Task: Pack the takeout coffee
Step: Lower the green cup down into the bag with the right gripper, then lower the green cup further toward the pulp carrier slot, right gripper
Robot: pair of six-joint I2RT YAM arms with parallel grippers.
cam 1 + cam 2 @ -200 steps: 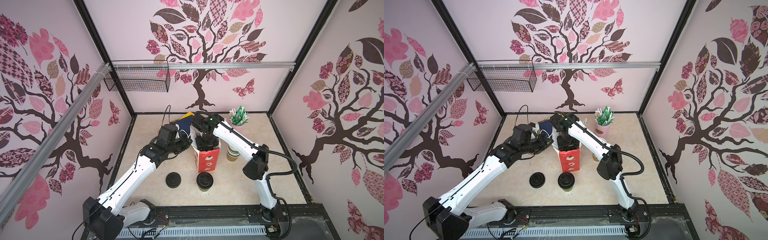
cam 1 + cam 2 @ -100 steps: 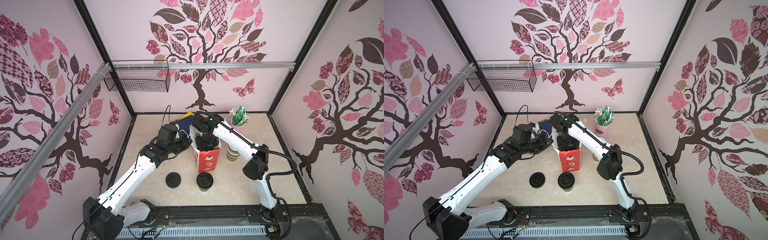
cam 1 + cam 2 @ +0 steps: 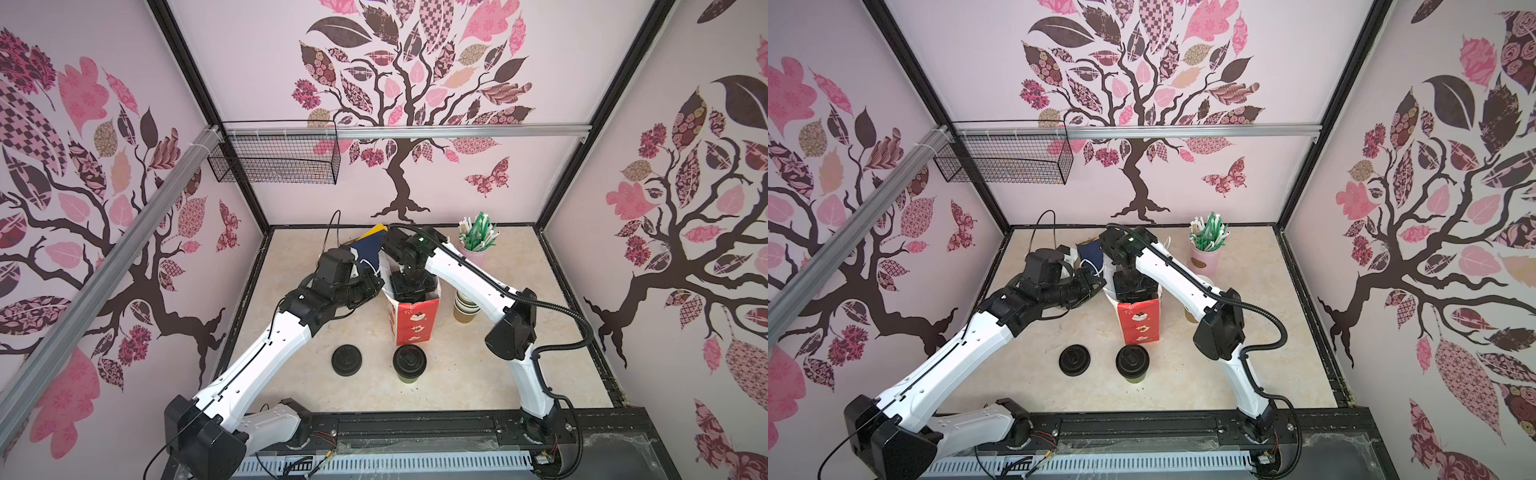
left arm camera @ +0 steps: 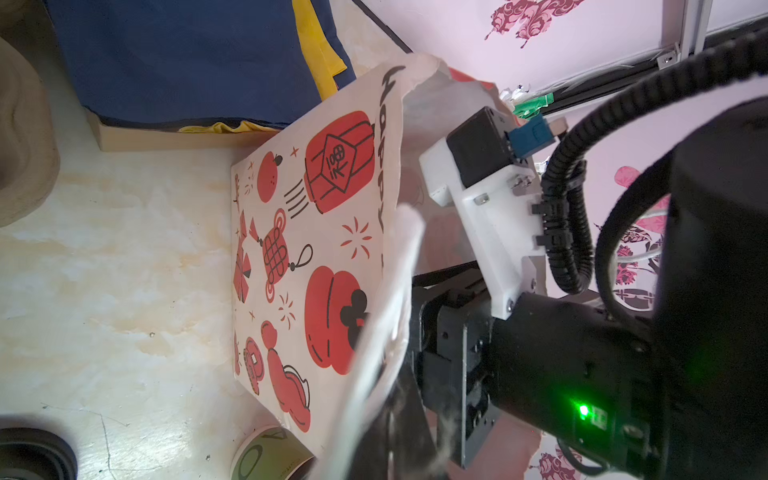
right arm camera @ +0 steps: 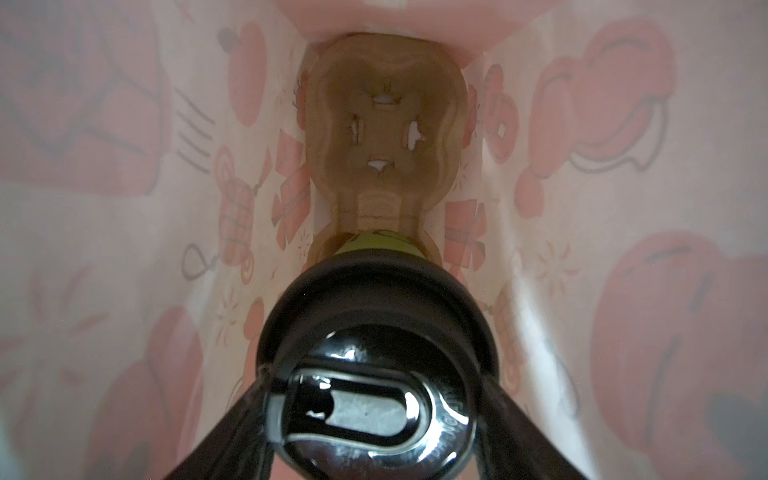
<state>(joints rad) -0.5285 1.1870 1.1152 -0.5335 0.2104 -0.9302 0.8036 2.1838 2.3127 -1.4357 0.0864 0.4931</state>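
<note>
One greenish cup (image 5: 374, 245), glossy black lid (image 5: 376, 307), sits in the right pincer (image 5: 374, 374).

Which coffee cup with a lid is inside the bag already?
The cup gripped by the right end effector, down inside the bag. The other cup stands outside, on the table before the bag.

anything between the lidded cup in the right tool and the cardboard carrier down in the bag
Nothing visible: the black-lidded paper cup in the right tool hangs over the brown cardboard carrier inside the red-and-white bag.
</note>
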